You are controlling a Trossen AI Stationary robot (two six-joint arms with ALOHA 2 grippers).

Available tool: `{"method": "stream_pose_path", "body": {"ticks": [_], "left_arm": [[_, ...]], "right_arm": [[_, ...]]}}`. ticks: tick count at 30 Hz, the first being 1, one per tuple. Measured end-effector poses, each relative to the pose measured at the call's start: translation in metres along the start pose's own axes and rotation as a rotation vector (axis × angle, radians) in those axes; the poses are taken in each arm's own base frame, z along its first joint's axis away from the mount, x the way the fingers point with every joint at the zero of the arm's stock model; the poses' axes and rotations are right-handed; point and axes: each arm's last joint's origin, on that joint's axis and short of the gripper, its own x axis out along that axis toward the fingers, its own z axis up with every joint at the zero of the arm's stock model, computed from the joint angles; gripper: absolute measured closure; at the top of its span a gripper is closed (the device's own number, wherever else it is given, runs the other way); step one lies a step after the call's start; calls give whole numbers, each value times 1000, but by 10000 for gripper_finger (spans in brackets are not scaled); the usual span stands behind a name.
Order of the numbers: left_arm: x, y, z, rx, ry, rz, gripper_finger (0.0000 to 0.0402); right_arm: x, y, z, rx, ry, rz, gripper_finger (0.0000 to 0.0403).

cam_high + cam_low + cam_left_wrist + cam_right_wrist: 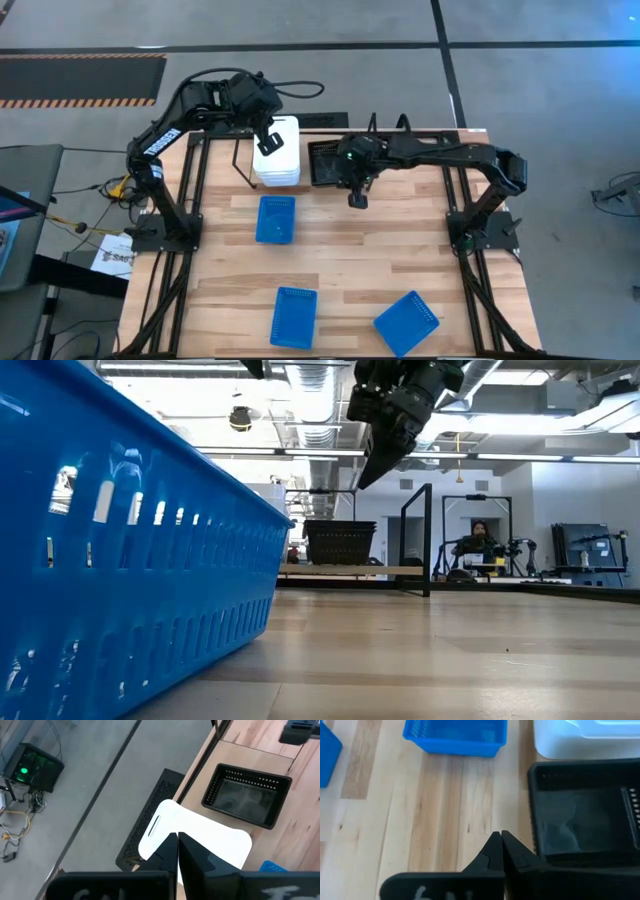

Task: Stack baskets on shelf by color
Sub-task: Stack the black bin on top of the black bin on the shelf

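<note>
The white baskets (pixel 278 152) sit stacked at about 11 o'clock on the raised shelf, with the black basket (pixel 327 163) just beside them toward 12 o'clock, both at the far edge where thin uprights of the shelf (pixel 240 165) show. Three blue baskets remain loose: one (pixel 276 219) near the centre, one (pixel 294 317) at 6 o'clock, and one (pixel 407 323) turned askew at about 5 o'clock.

The left gripper (pixel 268 141) hangs over the white stack with its jaws pressed together, holding nothing. The right gripper (pixel 356 197) hovers over bare wood beside the black basket, likewise closed and empty.

These baskets look like thin moulded plastic (light, fairly stiff, probably slick), so they should lift easily but may slide or tip. The best hold is likely the middle of one rim wall, one finger inside and one outside. The askew one may need squaring first.
</note>
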Motion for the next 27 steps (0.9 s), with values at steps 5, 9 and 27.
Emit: {"method": "stream_pose_path", "body": {"ticks": [5, 9, 27], "left_arm": [[0, 0, 0, -5, 0, -13, 401], [0, -1, 0, -18, 0, -15, 401], [0, -1, 0, -65, 1, -16, 401]], "right_arm": [[8, 10, -3, -25, 1, 18, 403], [18, 17, -12, -36, 25, 35, 403], [35, 14, -23, -69, -40, 11, 402]]}}
